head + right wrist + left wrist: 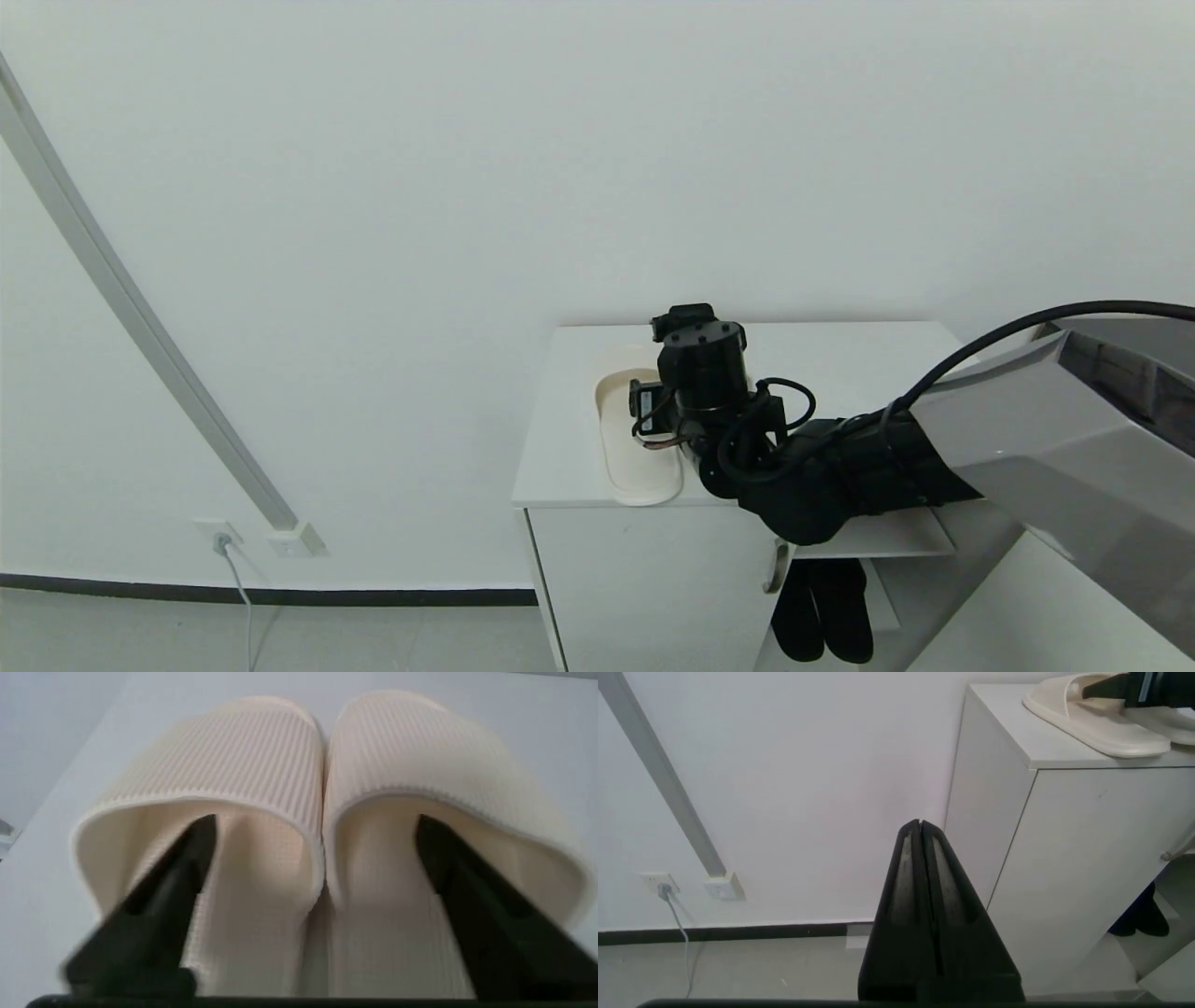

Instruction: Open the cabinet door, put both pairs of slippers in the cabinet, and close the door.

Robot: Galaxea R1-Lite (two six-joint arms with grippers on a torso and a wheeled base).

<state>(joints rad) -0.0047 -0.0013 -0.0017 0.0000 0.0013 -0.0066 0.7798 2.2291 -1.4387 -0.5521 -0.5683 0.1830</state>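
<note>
atop the cabinet [644, 579], your right hand [316, 829] is spread, a finger in each of the cream slippers [252, 775]. black slippers [831, 611] lie inside it. your left hand [920, 831], pressed together, hangs beside the cabinet.

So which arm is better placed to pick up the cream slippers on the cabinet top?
Right. The right gripper is open at the cream slippers, one finger in each opening, so closing should pinch the pair. The left gripper is shut, low beside the cabinet, away from them.
</note>
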